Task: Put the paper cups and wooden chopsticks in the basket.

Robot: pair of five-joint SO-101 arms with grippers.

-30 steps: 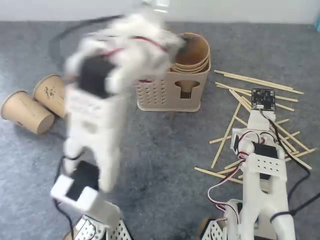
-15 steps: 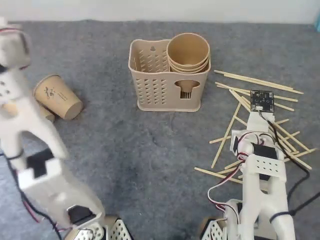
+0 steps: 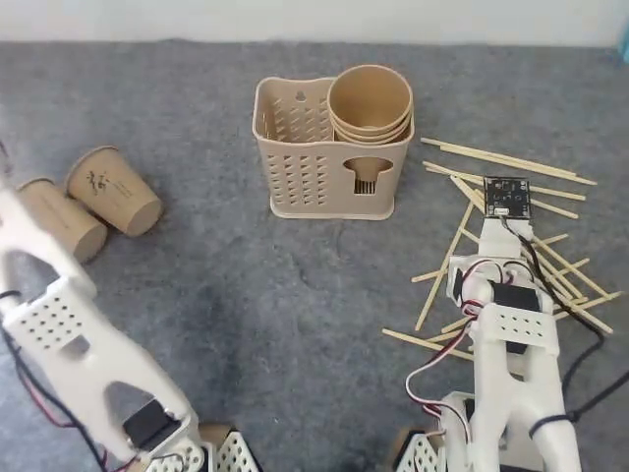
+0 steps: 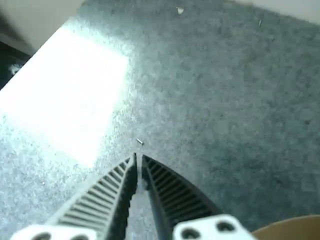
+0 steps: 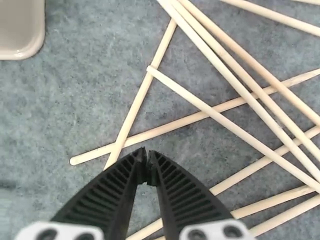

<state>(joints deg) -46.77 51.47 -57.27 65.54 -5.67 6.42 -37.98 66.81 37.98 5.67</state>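
Two paper cups (image 3: pixel 116 189) lie tipped on their sides, left of the one basket (image 3: pixel 305 167). A nested stack (image 3: pixel 370 98) of about three stands inside it, and chopsticks (image 3: pixel 491 157), well over ten, sprawl to its right. My left claw (image 4: pixel 138 161) is pinched together, empty, over grey carpet (image 4: pixel 225 100); my right claw (image 5: pixel 146 156), also closed and empty, hovers above the chopsticks.

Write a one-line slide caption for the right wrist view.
Shut right gripper over scattered wooden chopsticks on grey carpet, basket corner nearby.

Matt perforated plastic basket (image 3: pixel 314 182) holding smooth brown paper cups (image 3: pixel 370 98); beside the basket, bare pale wooden chopsticks (image 3: pixel 508 161) on rough grey carpet (image 3: pixel 295 295).
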